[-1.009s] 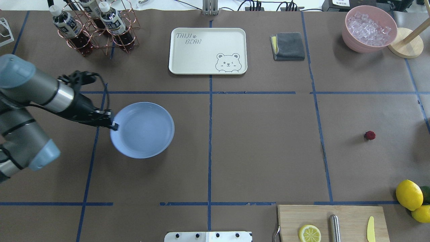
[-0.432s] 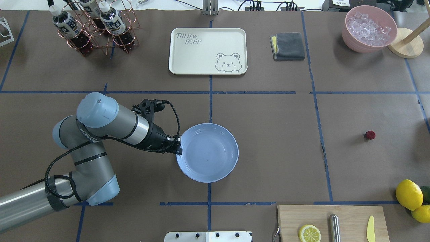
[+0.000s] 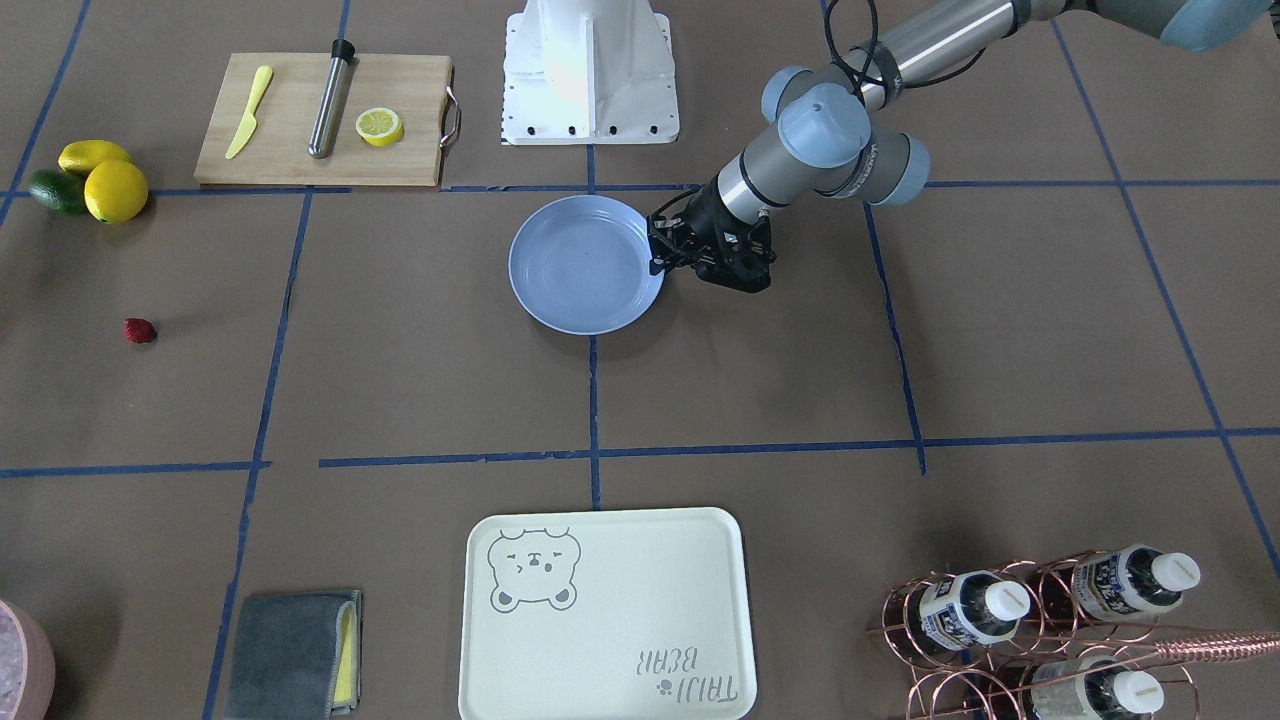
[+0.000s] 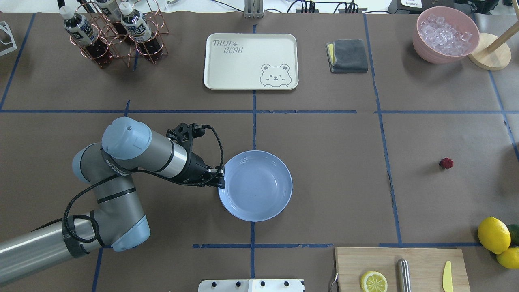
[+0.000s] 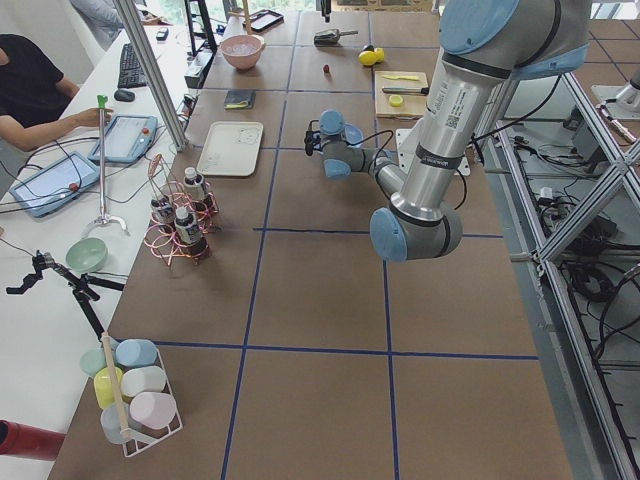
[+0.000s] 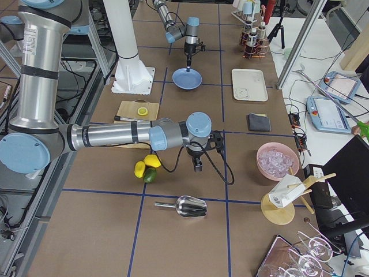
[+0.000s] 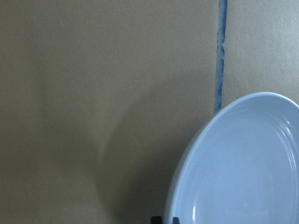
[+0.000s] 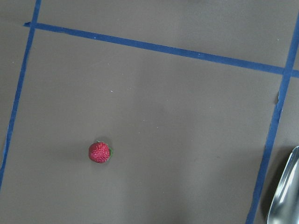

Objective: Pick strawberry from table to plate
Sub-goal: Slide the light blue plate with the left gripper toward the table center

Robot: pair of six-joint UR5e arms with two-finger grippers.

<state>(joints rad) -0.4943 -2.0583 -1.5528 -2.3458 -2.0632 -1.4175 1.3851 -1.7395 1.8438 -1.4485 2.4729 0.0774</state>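
**A:** Entry one, table's left?

**B:** Left gripper (image 4: pixel 219 181). It is clamped on the left rim of the plate (image 4: pixel 263 190), a thin pinch at the edge and nothing more. You cannot tell from these views whether the plate sits flat on the table (image 4: pixel 324 182) or rides just clear of it.

**A:** Entry two?

**B:** The plate is at mid-table, across the centre tape line (image 4: pixel 254 121), and it is empty.

**A:** Entry three, the right side?

**B:** Strawberry (image 4: pixel 446 163). It lies alone on bare paper, well apart from the plate. The lemons (image 4: pixel 493 234) lie nearer, at the right edge.

**A:** And the right gripper?

**B:** The right gripper (image 6: pixel 198 167) shows only from the two side cameras, hanging near the strawberry. How far it is open, you cannot tell.

**A:** Hazards?

**B:** Three to note.
- An edge pinch gives little hold, so a quick move could tip or drop the plate.
- The strawberry is small and round, so an off-centre close may roll it away or bruise it.
- If you leave the left gripper at the rim, the right arm's delivery crowds it, and contact is likely there.
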